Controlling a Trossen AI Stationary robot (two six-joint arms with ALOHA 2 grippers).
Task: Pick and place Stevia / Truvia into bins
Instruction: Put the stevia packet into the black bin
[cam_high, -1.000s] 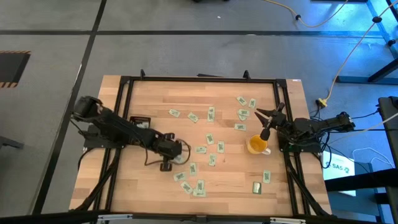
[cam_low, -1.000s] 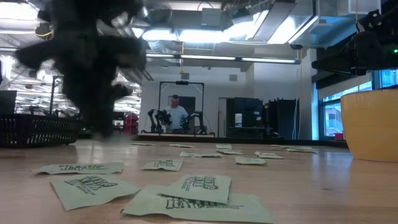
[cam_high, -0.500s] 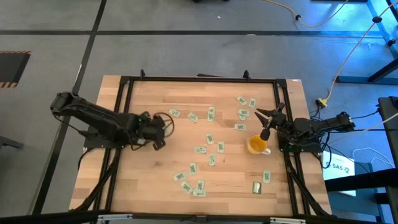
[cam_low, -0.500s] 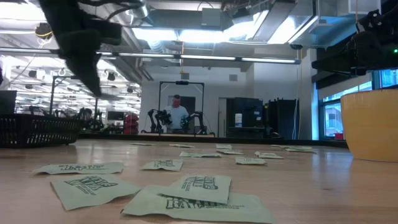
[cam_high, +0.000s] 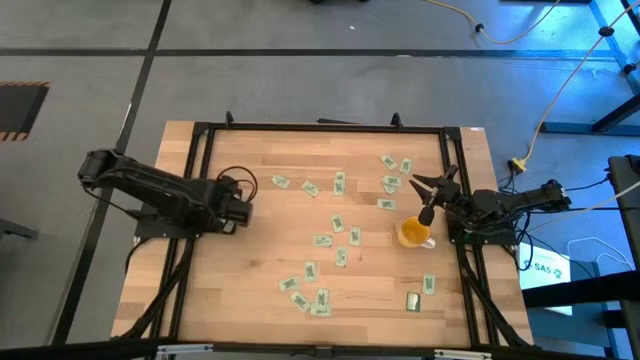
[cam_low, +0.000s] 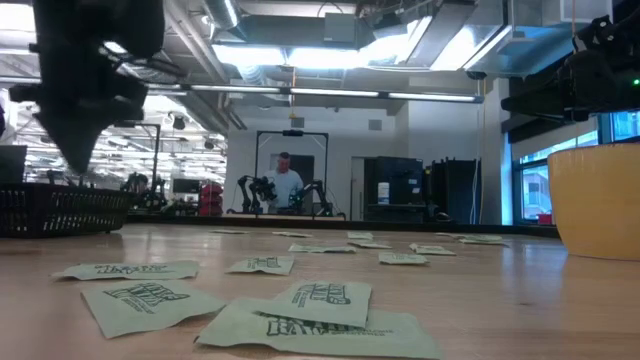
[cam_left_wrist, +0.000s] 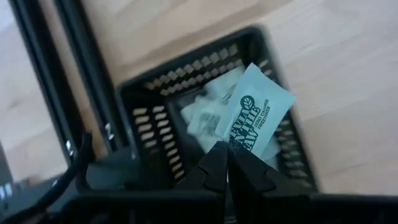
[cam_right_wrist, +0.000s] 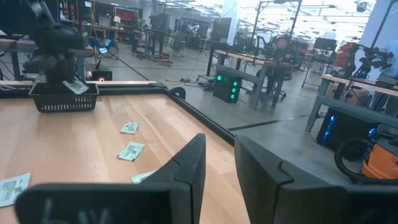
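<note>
Sachet (cam_left_wrist: 255, 118) in left tool (cam_left_wrist: 227, 163) over bin (cam_left_wrist: 146, 118)

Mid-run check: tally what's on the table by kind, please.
Loose sachets: about 17
Sachet in left gripper: 1
Black bin: 1
Yellow cup: 1
Total: about 20, plus uncounted sachets inside the bin

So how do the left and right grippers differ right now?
The left gripper has its fingers shut on a sachet and hangs over the black bin at the table's left edge; the right gripper has its fingers apart and holds nothing. The left is over the bin, which already has sachets in it; the right waits at the table's right side near the yellow cup. Both are dark two-finger grippers.
</note>
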